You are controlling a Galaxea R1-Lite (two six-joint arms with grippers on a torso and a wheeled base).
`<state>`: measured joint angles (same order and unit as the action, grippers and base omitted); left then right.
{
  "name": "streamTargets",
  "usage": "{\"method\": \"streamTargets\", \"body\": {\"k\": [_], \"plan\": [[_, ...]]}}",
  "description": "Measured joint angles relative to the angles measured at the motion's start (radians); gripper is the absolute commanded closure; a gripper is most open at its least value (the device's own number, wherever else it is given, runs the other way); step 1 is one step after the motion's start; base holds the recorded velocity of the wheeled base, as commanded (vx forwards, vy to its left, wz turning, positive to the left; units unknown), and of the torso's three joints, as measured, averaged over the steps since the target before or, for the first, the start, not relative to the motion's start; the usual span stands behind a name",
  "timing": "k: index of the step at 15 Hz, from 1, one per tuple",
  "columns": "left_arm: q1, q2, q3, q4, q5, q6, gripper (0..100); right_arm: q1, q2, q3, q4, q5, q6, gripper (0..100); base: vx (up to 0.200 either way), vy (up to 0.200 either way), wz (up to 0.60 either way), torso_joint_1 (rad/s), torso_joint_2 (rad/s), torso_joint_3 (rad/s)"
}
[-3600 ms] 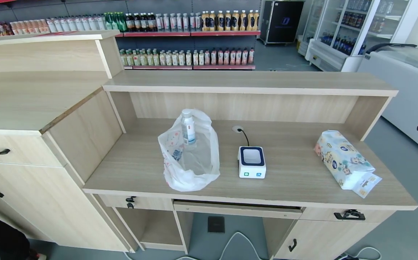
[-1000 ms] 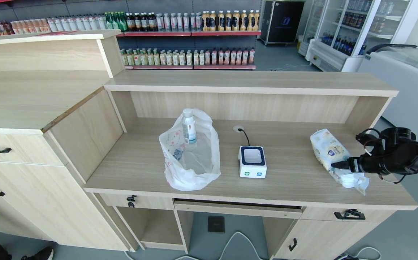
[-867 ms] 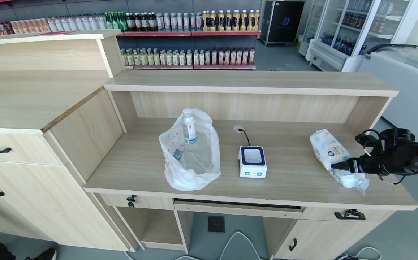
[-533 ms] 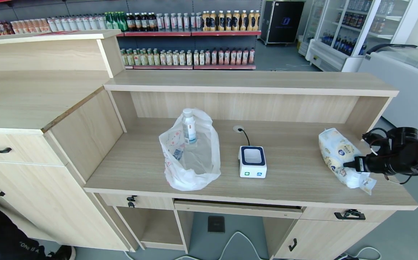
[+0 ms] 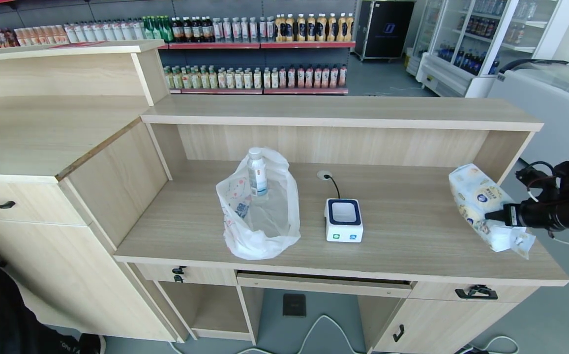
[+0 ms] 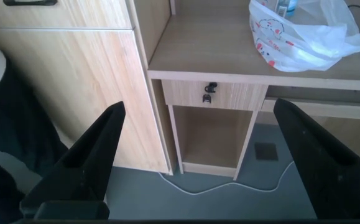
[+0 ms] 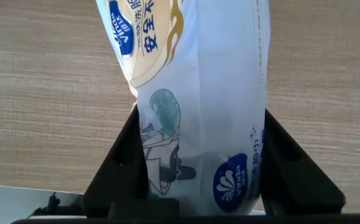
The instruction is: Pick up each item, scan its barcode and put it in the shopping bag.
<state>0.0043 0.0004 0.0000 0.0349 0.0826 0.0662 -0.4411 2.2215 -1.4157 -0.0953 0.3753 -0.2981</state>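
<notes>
Pale wood-grain checkout counter (image 5: pixel 412 246) with a raised back ledge and a taller cabinet block on the left. Beyond it, a shop: long shelves of bottled drinks (image 5: pixel 254 29) along the far wall, glass-door fridges (image 5: pixel 466 44) far right, a chest freezer (image 5: pixel 550 103) right of the counter, grey floor.

Left of centre on the worktop: thin white shopping bag (image 5: pixel 259 231), mouth open, with a clear bottle (image 5: pixel 256 174) standing upright inside. Just right of the bag, apart from it: white scanner (image 5: pixel 343 220) with a dark-framed window, its black cable (image 5: pixel 333 186) running back to a hole in the worktop.

Over the counter's right end: tissue pack (image 5: pixel 478 201), white wrap printed with cartoon figures, a gold swirl and round blue badges. Lettering on it too small to make out; likewise the bottle's blue-and-red label and the bag's red and blue print.

Long axis of the pack running from far left to near right, far end looking raised off the wood, crimped near end with its loose flap trailing past the gripper towards the counter's right edge.

Right gripper (image 5: pixel 495 215): reaching in from the right, clamped across the pack close to its near end, one black finger (image 7: pixel 127 162) pressed on each side of the wrap.

Left gripper (image 6: pixel 198 162): released, fingers spread wide, held above worktop height in front of the counter's left side, with the drawer front and open kneehole ahead of it.
</notes>
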Motion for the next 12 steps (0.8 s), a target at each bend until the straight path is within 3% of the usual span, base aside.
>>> {"method": "streamTargets", "body": {"k": [3, 8, 10, 12], "plan": [[0.000, 0.000, 0.000, 0.000, 0.000, 0.000, 0, -0.032, -0.104, 0.071, -0.001, 0.000, -0.301, 100, 0.000, 0.000, 0.00, 0.000, 0.00, 0.000], [0.000, 0.000, 0.000, 0.000, 0.000, 0.000, 0, -0.050, -0.366, 0.186, -0.004, 0.014, -0.559, 100, 0.000, 0.000, 0.00, 0.000, 0.00, 0.000], [0.000, 0.000, 0.000, 0.000, 0.000, 0.000, 0, -0.049, -0.497, 0.227, -0.007, 0.053, -0.693, 100, 0.000, 0.000, 0.00, 0.000, 0.00, 0.000], [0.000, 0.000, 0.000, 0.000, 0.000, 0.000, 0, -0.038, -0.637, 0.277, -0.015, 0.133, -0.907, 100, 0.000, 0.000, 0.00, 0.000, 0.00, 0.000]]}}
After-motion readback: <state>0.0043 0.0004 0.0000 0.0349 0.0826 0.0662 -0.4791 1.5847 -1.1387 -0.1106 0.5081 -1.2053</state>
